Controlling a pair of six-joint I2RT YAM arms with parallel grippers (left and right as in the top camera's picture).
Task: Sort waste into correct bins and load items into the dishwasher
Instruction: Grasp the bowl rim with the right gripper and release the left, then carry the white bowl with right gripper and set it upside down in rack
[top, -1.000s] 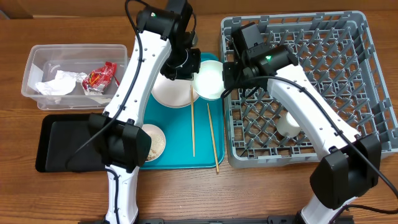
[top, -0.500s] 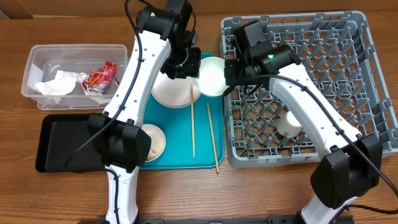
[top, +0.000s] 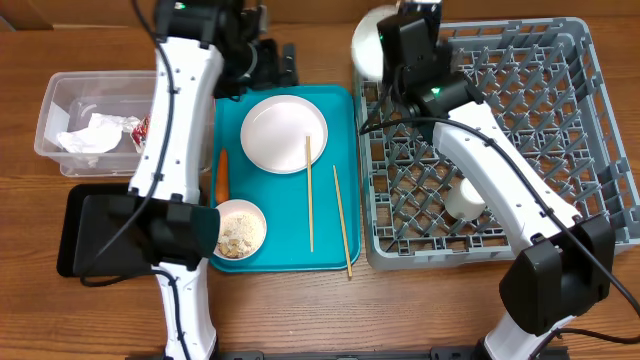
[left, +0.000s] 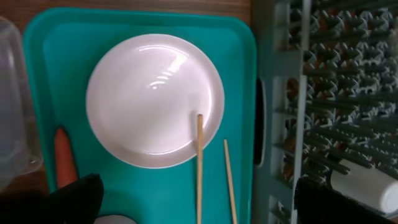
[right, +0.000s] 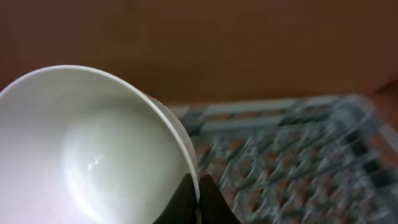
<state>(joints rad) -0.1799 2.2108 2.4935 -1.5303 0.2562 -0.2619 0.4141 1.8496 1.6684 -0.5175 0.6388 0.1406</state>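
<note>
Grey pegged dish rack (top: 540, 110), at the table's right: destination of the step in hand, most of its grid free. Flat teal tray (top: 285, 220), just beside the rack's left wall: carried the dishes not yet loaded. Round white plate (top: 285, 135): flat at the tray's far end. Empty white bowl (right: 93, 155): aloft over the rack's far left corner, held by its rim alone. Tool, right gripper (right: 198, 194): closed to a thin pinch on that rim. Judged a hold that lets the bowl swing, so travel wanted to be slow, with the bowl tipped on edge and lowered between peg rows until they bore it, the fingers parting only then. Tool, left gripper (left: 205, 202): fingers spread fully, nothing between them, above the tray's far end and clear of the rack. Small white cup (top: 465, 198): lay in the rack's near half, and the bowl's slot was best chosen well apart from it. Two wooden chopsticks (top: 309, 195): on the tray, one tip resting on the plate.
</note>
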